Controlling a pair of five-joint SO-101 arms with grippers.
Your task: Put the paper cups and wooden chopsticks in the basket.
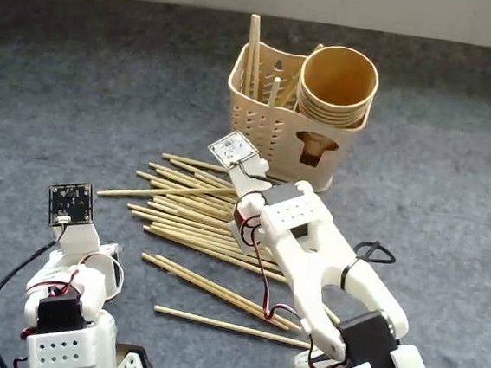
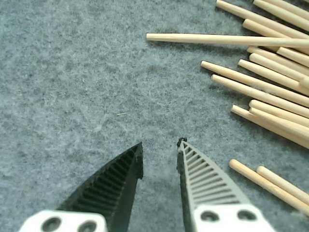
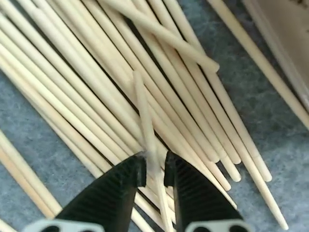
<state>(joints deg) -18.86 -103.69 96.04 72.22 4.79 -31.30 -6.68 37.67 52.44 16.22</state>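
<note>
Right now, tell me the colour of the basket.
The basket is pale cream plastic, its walls dotted with small holes; the high view shows it best.

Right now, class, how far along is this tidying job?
Done: the paper cups sit stacked in the basket, with a few chopsticks upright beside them. In hand: the right gripper pinches one chopstick. Still to do: the pile on the carpet; the left gripper is open above bare carpet.
</note>
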